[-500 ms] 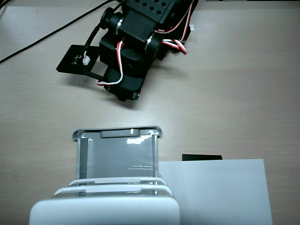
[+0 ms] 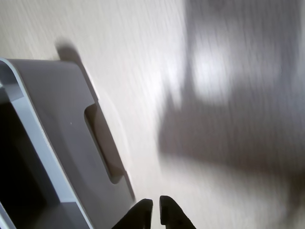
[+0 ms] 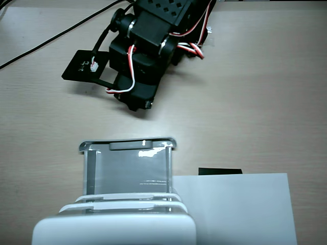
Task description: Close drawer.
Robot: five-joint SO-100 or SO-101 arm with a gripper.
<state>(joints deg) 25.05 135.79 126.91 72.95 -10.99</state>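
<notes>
The drawer (image 3: 127, 171) is pulled out of the white cabinet (image 3: 115, 229) toward the arm in the fixed view, its frosted front rim (image 3: 127, 144) with the slot handle facing the arm. In the wrist view the drawer front (image 2: 62, 124) and its slot handle (image 2: 102, 143) fill the left side. My gripper (image 2: 156, 210) enters from the bottom edge with its black fingertips nearly together and nothing between them. It sits just right of the drawer front, apart from it. In the fixed view the gripper end (image 3: 137, 104) hangs over bare table beyond the rim.
Two white drawer fronts (image 3: 122, 206) sit closed in the cabinet above the open drawer. A white paper sheet (image 3: 235, 209) lies right of the cabinet, with a small black item (image 3: 219, 171) at its far edge. A black plate (image 3: 84, 66) and cables (image 3: 51, 38) lie left of the arm.
</notes>
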